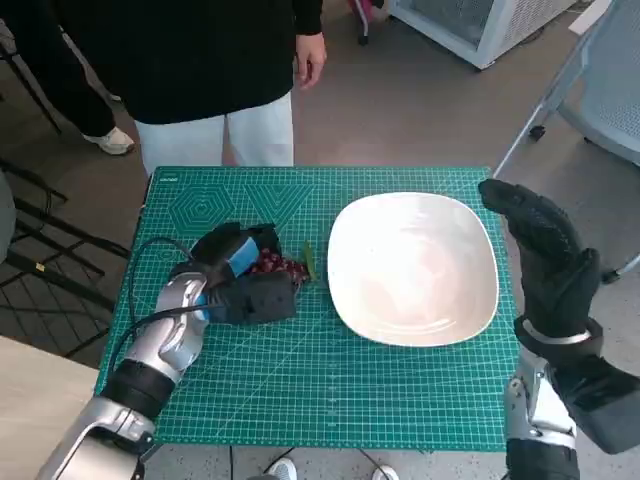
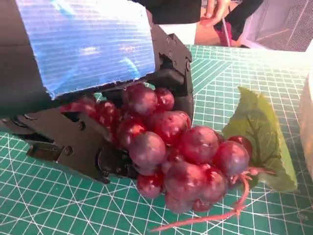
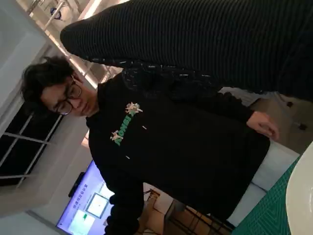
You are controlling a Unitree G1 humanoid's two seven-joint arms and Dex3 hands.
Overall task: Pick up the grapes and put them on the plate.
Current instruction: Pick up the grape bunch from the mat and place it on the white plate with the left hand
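A bunch of dark red grapes with a green leaf lies on the green cutting mat, just left of the white plate. My left hand rests on the mat and grips the bunch. In the left wrist view the grapes sit between the black fingers under the blue-taped back, with the leaf sticking out beyond. My right hand is raised beside the plate's right edge, fingers stretched out, holding nothing. The plate has nothing on it.
A person in a black top and white trousers stands at the table's far edge, also filling the right wrist view. A grey chair stands at the far right and a white cabinet behind it.
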